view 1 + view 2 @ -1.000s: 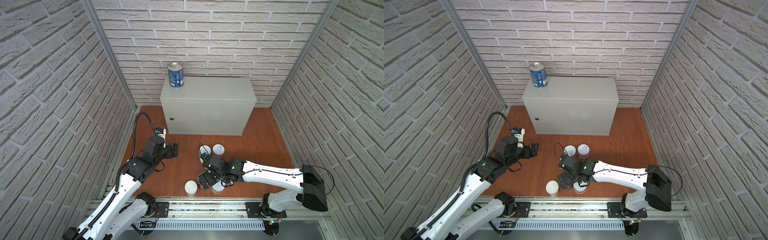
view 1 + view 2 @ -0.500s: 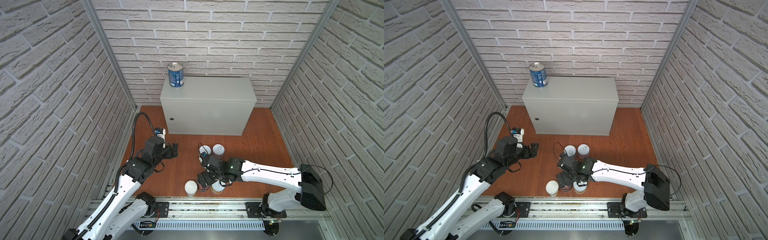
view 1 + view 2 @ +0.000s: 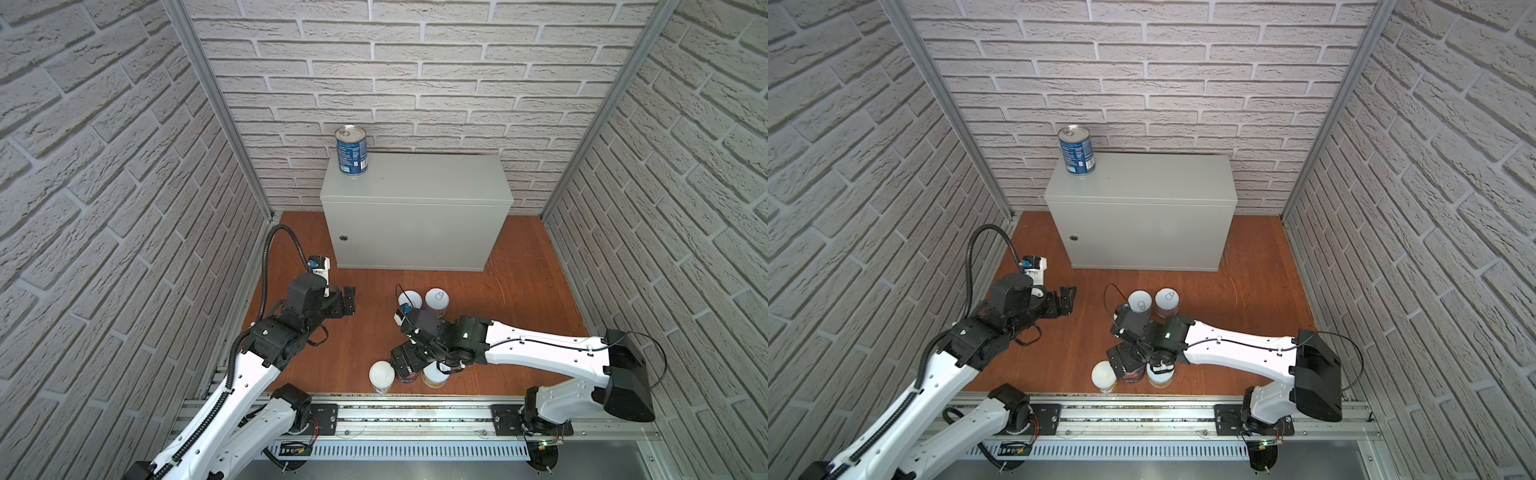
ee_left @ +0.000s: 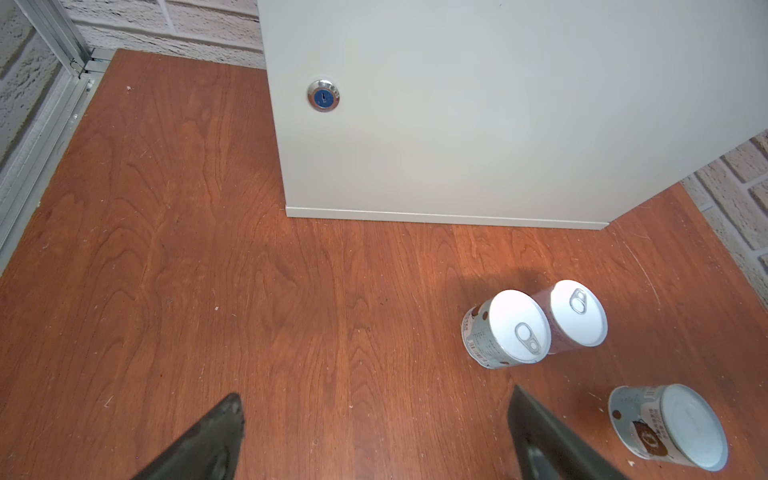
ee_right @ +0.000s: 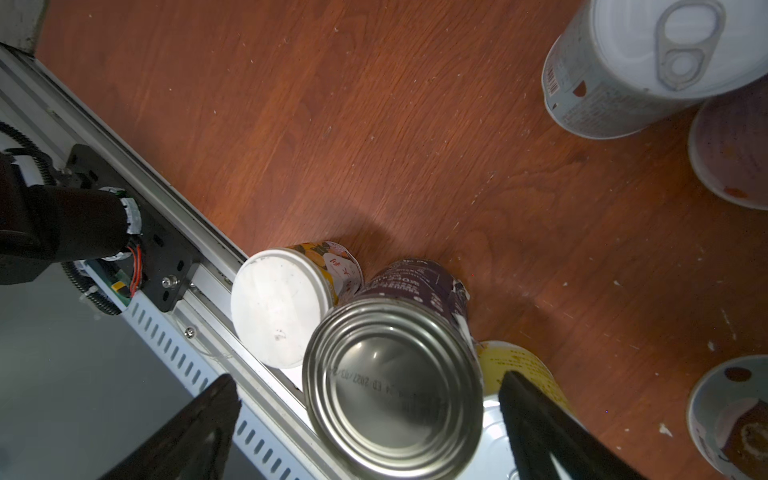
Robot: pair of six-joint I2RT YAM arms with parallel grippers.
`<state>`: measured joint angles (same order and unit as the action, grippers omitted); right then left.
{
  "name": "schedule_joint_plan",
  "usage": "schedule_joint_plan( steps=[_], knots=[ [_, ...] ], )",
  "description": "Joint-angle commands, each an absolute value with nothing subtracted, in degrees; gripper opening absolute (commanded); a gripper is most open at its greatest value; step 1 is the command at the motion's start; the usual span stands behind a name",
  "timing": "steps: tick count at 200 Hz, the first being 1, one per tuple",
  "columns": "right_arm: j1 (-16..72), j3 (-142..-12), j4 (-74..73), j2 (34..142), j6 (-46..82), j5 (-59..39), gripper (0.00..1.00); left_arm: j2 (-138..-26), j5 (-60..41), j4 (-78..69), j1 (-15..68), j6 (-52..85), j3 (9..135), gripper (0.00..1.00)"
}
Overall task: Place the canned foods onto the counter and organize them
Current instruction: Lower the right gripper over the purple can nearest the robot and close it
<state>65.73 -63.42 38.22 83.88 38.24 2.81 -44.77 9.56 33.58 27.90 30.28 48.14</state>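
Observation:
A blue-labelled can (image 3: 351, 150) (image 3: 1076, 150) stands on the back left corner of the grey counter (image 3: 415, 183). My right gripper (image 3: 409, 360) (image 5: 365, 378) hovers open over a dark-labelled, metal-topped can (image 5: 392, 386) by the floor's front edge, one finger on each side and neither touching it. Two yellow cans flank it, one with a white lid (image 5: 278, 307) (image 3: 381, 375) and another (image 5: 519, 365). A pale blue can (image 4: 511, 328) and a pink can (image 4: 577, 313) stand together mid-floor, with another pale blue can (image 4: 673, 428) nearer. My left gripper (image 3: 347, 305) (image 4: 376, 395) is open above bare floor.
The aluminium base rail (image 3: 415, 409) runs right along the front edge beside the front cans. Brick walls close in both sides and the back. The counter's front carries a round lock (image 4: 323, 95). Bare wooden floor (image 3: 519, 299) lies right of the cans.
The right arm has edged slightly left over the front cans. The left arm and all cans have stayed put.

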Motion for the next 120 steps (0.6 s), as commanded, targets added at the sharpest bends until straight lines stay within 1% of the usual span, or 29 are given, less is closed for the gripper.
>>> schedule_joint_plan(
  steps=[1,40,56,78,100,120],
  knots=[
    [66.71,-66.29,42.43,86.18,36.48,6.36,0.99,-44.03,10.27,33.66,27.52,30.24,48.06,0.98],
    [66.8,-66.71,42.23,87.61,36.24,6.51,0.98,-43.75,10.46,33.75,27.59,30.23,47.89,0.98],
    [66.75,-66.53,42.89,88.05,36.77,7.34,0.96,-44.01,10.14,33.57,27.53,30.32,47.81,0.98],
    [66.8,-66.53,44.06,88.5,37.55,8.79,0.9,-44.36,9.87,33.51,27.52,30.32,48.01,0.98],
    [66.72,-66.45,45.62,89.24,38.83,10.41,0.89,-44.47,9.76,33.49,27.53,30.27,48.02,0.98],
    [66.71,-66.79,46.56,89.82,39.11,11.36,0.85,-44.38,9.87,33.23,27.43,30.45,47.93,0.98]
  ],
)
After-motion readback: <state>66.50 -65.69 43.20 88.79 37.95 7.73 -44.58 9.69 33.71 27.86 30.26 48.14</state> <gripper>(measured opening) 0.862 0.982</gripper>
